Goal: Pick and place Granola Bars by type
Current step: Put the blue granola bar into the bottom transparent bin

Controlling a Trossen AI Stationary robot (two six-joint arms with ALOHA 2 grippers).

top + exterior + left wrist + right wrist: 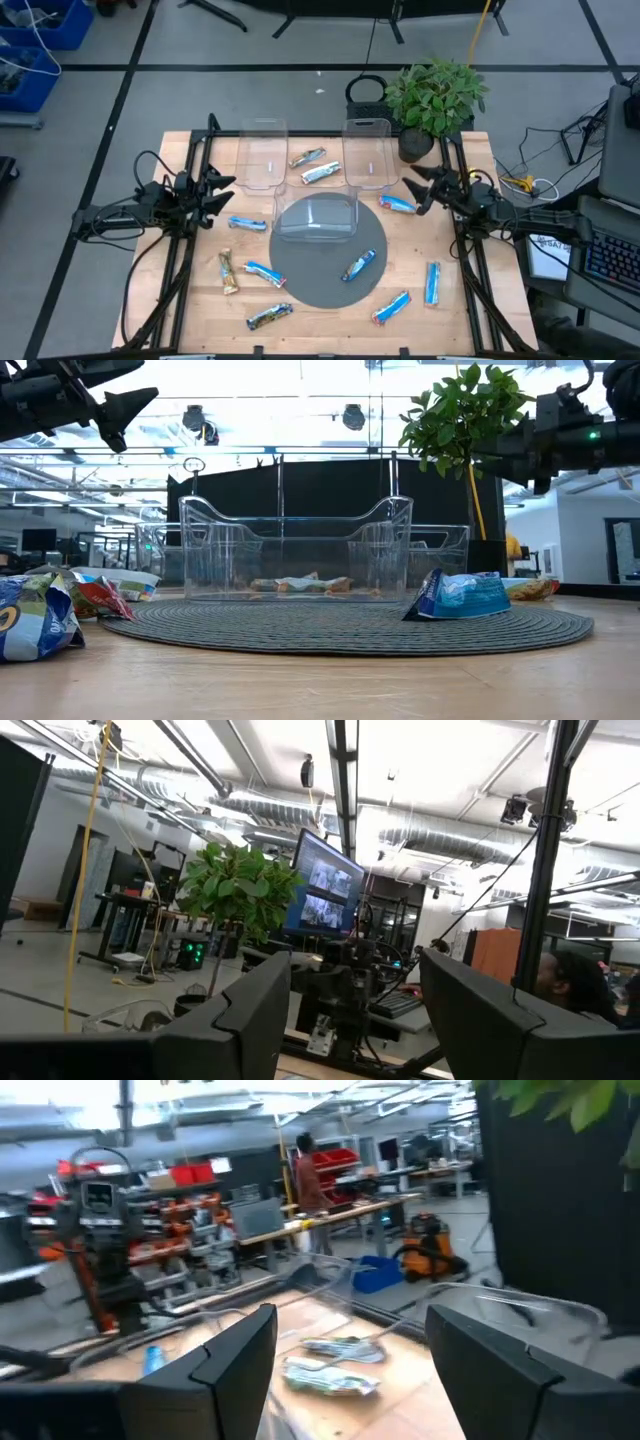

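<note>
ten granola bars (358,266) scattered between both raised tools

Light is bright and even from overhead, so the wooden table (320,300) in the high view carries only faint, soft shadows. In the low view the ceiling lights (300,390) blow out the upper frame to white, leaving the arms dark silhouettes. The right wrist view is smeared with blur; the left wrist view is sharper.

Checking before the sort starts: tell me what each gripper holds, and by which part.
Nothing is held. The left gripper and right gripper both hang open above the table, with every granola bar lying loose.
</note>
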